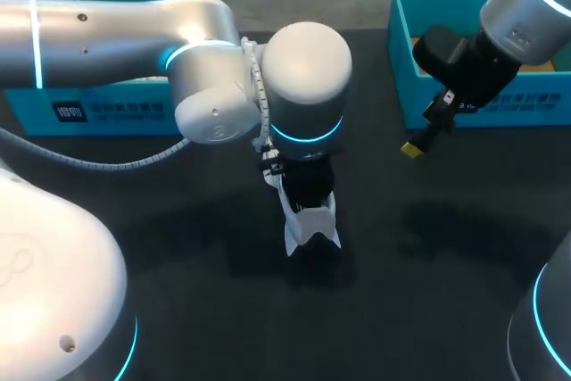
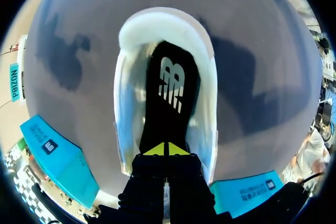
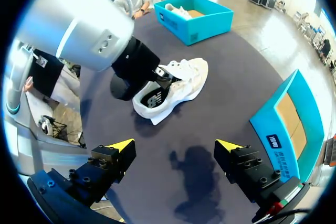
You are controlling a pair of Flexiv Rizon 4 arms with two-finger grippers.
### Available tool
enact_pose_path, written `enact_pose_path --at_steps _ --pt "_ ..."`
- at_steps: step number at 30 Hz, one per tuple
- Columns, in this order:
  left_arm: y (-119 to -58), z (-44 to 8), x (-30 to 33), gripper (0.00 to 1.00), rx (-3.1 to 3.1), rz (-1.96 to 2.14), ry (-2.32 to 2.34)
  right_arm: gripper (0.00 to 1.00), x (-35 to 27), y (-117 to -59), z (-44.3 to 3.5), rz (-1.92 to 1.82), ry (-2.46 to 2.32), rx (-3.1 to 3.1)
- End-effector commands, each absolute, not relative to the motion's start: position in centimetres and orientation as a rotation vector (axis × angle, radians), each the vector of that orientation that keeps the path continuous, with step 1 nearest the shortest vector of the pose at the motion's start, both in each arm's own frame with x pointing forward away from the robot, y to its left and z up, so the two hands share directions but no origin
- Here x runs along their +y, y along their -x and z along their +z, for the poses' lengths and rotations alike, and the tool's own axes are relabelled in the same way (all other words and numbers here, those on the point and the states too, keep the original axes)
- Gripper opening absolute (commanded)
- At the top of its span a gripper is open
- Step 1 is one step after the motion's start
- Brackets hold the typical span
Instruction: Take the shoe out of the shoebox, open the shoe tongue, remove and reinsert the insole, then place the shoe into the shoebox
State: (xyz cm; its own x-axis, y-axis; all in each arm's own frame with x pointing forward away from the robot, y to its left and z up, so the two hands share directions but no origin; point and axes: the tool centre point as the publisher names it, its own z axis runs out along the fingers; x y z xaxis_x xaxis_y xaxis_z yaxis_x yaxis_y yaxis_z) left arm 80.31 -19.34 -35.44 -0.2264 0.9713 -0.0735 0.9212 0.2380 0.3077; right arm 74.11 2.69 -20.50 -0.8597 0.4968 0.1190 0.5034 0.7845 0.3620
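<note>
head view: dark tabletop, both arms over it, two teal boxes along the far edge
shoe: white, upright on its sole at the middle of the tabletop, mostly hidden under the left arm's wrist; right wrist view shows it whole, well apart from both boxes
insole: black with a white logo, lying inside the shoe; also seen from the right wrist view
left gripper: down in the shoe's opening, yellow tips pressed together with no gap, right at the insole's near end; cannot tell if they pinch its edge
right gripper: fingers spread wide, nothing between them, hanging over bare tabletop well short of the shoe; in head view it sits just in front of the right box
left shoebox: teal at the far left corner of the tabletop; right wrist view shows it open with something white inside
right shoebox: teal at the far right corner, open top, just beside the right gripper
</note>
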Motion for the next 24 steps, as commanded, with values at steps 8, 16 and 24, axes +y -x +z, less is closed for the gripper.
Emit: enact_pose_path --at_steps 8,16,24 --pt "-80.5 -34.8 -18.5 0.81 2.26 0.315 -1.794 1.0 2.7 -74.2 -20.5 -0.604 0.828 -2.95" --pt "-80.4 -34.7 -18.3 1.0 2.262 0.31 -1.799 1.0 2.7 -74.2 -20.5 -0.604 0.828 -2.95" --pt "-81.2 -34.9 -18.9 1.0 2.245 0.324 -1.87 1.0 2.7 -74.2 -20.5 -0.604 0.828 -2.95"
